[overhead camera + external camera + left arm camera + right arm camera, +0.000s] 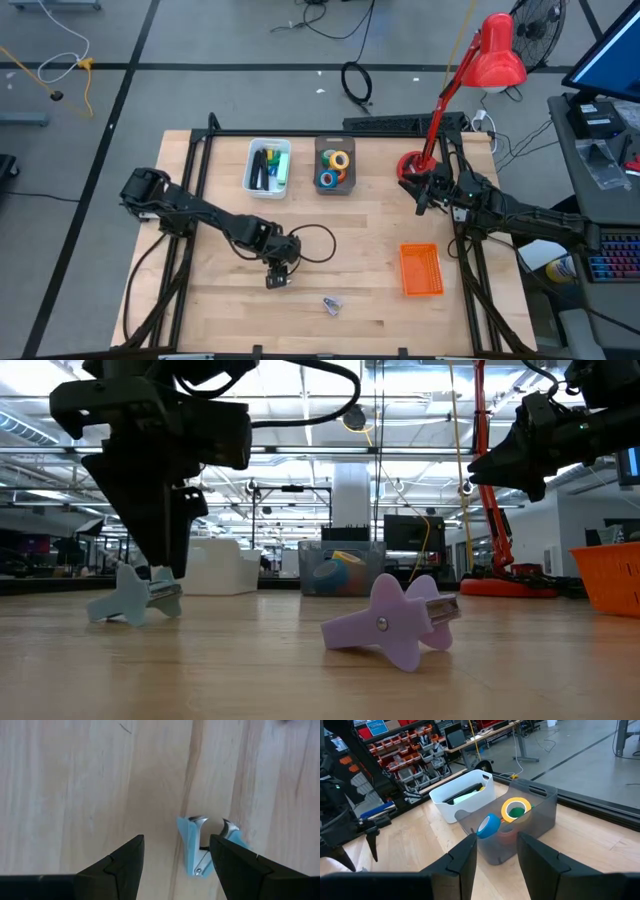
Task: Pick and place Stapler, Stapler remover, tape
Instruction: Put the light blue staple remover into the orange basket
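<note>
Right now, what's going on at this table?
The left arm's tool hangs open just above a light blue staple remover on the wooden table. A purple staple remover lies farther along the table. The tape rolls sit in the grey bin, beside a white bin. The right arm's tool waits raised, empty, near the red lamp. An orange basket sits empty.

red desk lamp, orange basket, wood table
</note>
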You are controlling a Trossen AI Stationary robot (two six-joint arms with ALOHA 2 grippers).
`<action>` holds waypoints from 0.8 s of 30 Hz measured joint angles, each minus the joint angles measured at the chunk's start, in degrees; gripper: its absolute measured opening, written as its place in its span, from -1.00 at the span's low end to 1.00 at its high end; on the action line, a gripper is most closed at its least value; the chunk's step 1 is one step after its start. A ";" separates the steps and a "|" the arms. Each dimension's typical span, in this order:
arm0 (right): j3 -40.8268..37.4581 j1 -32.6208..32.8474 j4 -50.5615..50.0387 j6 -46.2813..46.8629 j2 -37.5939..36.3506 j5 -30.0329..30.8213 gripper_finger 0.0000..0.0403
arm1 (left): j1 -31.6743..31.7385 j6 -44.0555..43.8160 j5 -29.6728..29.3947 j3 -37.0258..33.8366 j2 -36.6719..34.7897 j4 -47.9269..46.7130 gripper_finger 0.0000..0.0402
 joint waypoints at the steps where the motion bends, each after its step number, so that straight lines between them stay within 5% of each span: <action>1: 0.00 0.00 0.00 0.02 0.00 0.00 -0.35 | 0.00 0.00 0.07 -0.19 0.00 0.38 0.14; 6: 0.00 0.00 0.00 0.02 0.00 0.01 -0.35 | 0.14 1.42 0.50 -0.34 0.00 0.47 0.12; 24: 0.00 -0.02 -0.02 1.62 0.00 0.04 -0.35 | 0.17 4.56 -1.91 -0.38 0.66 0.83 -0.45</action>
